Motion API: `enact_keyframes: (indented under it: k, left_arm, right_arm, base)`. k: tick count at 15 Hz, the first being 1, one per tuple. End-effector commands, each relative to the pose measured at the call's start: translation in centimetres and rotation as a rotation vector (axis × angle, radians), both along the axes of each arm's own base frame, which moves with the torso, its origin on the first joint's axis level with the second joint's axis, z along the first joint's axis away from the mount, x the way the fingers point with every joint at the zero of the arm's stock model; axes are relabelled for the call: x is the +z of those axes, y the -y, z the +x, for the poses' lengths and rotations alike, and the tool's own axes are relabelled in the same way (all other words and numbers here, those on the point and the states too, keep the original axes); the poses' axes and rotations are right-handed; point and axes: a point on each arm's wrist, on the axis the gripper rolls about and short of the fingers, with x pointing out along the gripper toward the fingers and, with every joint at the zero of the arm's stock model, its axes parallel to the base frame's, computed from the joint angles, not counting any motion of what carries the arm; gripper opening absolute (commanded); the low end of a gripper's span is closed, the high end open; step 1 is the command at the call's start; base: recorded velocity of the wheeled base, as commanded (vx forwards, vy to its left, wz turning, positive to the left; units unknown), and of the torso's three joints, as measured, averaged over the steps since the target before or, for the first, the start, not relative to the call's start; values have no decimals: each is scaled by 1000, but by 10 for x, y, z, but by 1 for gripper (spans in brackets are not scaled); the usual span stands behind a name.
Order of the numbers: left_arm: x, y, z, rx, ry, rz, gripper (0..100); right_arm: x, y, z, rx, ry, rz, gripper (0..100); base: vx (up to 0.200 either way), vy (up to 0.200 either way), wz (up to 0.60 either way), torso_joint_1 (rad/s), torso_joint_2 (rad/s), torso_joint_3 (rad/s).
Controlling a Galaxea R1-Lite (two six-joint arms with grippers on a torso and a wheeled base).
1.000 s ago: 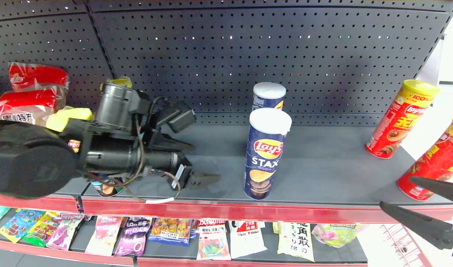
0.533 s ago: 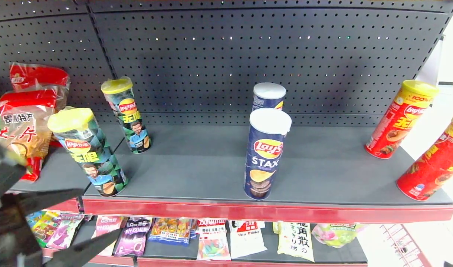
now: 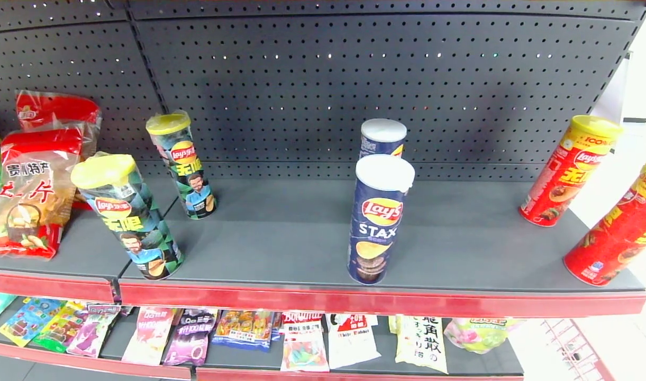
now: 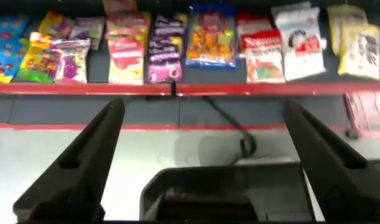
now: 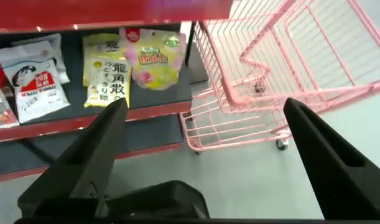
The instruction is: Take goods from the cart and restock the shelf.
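On the upper shelf [image 3: 460, 238] in the head view, we see green cans [image 3: 127, 211] at the left, blue cans [image 3: 378, 217] in the middle and red cans [image 3: 569, 169] at the right. In the left wrist view, our left gripper [image 4: 202, 118] hangs spread wide and empty, facing snack packets [image 4: 208, 40] on the lower shelf [image 4: 177, 89]. In the right wrist view, our right gripper [image 5: 205, 109] is likewise spread and empty, with the pink cart [image 5: 270, 62] near beyond it.

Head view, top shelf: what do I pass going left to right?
Red snack bag → front yellow-lidded can → rear yellow-lidded can → front blue can → rear red can → front red can. The second blue can stands directly behind the first, so it has no place of its own.
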Motion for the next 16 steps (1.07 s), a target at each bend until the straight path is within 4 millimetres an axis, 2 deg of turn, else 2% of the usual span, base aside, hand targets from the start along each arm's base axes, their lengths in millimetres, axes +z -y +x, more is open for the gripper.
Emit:
enact_keyframes:
  k: [1, 4, 5, 7, 8, 11, 13, 16]
  left_arm:
    - [-26, 4, -16, 31, 142, -23, 100]
    - [-29, 5, 2, -20, 285, -45, 100]
    - [-35, 5, 15, -51, 391, -48, 100]
    - [-35, 5, 16, -42, 403, -50, 100]
    - [-36, 5, 16, -22, 403, -44, 100]
    - [-37, 3, 17, 56, 405, -57, 100]
    - [-39, 4, 21, 39, 456, -47, 100]
    - [-39, 3, 22, 50, 476, -57, 100]
  right_arm:
    - [-19, -3, -1, 2, 87, 25, 100]
    - [-21, -7, 11, 247, 188, 81, 100]
    - [-30, -8, 17, 325, 189, 79, 100]
    - [-48, -6, 31, 329, 253, -47, 100]
    - [-48, -5, 36, 324, 371, -68, 100]
    - [-51, -4, 36, 254, 345, -23, 100]
    - [-51, -2, 35, 180, 338, -8, 100]
    - [-52, -3, 35, 222, 318, 39, 100]
  base:
    - [0, 0, 0, 0, 0, 0]
    - [0, 0, 0, 0, 0, 0]
    - [0, 0, 0, 0, 0, 0]
    - [0, 0, 0, 0, 0, 0]
    - [0, 0, 0, 0, 0, 0]
    - [0, 0, 0, 0, 0, 0]
    - [0, 0, 0, 0, 0, 0]
    - [0, 0, 0, 0, 0, 0]
